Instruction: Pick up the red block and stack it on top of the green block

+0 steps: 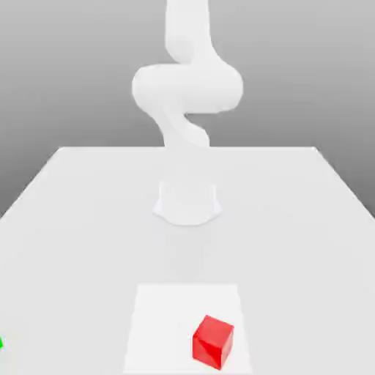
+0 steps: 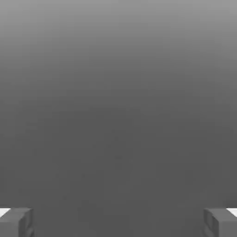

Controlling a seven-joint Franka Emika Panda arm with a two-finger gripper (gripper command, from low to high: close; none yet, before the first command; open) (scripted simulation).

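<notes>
Gripper (image 2: 118, 223): 2 fingers wide apart, nothing btwn. Landmark = white square (image 1: 170, 311). Red block (image 1: 213, 342) on it, turned askew; green block (image 1: 1, 343) well off its side, exterior view's left, mostly cut off. Step 1 prob. reach; next: get above red, align w/ faces.

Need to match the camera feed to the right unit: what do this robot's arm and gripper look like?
The arm is plain white, with smooth, rounded segments; no cables or markings are visible on it. The gripper has two blocky dark grey fingers.
</notes>
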